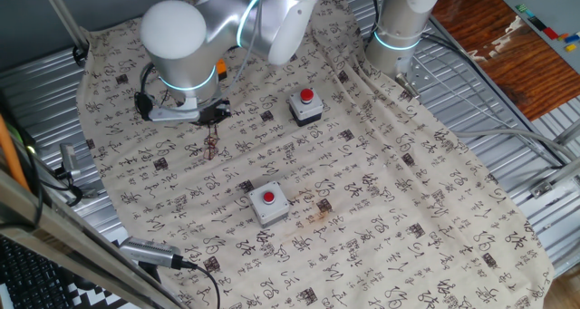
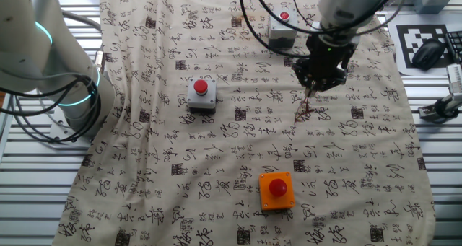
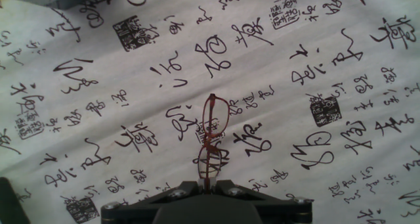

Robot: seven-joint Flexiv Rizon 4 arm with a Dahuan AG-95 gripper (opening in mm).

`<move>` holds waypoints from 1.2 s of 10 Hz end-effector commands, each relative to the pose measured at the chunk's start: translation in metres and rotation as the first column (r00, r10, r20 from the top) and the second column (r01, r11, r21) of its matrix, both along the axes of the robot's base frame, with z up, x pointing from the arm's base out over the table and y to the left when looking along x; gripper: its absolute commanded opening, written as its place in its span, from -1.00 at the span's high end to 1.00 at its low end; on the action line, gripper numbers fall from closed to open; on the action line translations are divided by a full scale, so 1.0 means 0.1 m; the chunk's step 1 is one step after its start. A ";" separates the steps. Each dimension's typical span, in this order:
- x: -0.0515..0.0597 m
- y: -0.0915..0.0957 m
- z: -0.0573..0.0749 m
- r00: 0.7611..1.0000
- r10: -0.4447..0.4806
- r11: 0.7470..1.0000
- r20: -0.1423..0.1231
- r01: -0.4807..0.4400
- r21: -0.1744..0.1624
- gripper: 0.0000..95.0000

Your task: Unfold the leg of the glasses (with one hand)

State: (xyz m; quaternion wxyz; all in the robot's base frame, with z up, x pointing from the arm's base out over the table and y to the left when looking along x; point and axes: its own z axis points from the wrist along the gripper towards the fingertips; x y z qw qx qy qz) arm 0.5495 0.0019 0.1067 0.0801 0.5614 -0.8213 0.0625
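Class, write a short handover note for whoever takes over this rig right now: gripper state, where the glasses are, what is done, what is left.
Gripper: low over the cloth, directly above the glasses; its fingers are shut on one end of them.
Glasses: hanging from the gripper, one end right at the gripper's base in the hand view. Their frame is thin, so whether the leg is folded or open cannot be told.
Done: the approach to the glasses and the grasp.
Left: check the leg, then swing it open if it is folded.

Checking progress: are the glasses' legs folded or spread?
Cannot tell. The hand view shows the glasses hanging from the gripper, both lenses visible, no leg distinguishable.
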 end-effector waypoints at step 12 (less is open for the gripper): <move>0.08 0.11 0.47 0.999 -0.009 1.000 -0.032 0.010 0.008 1.00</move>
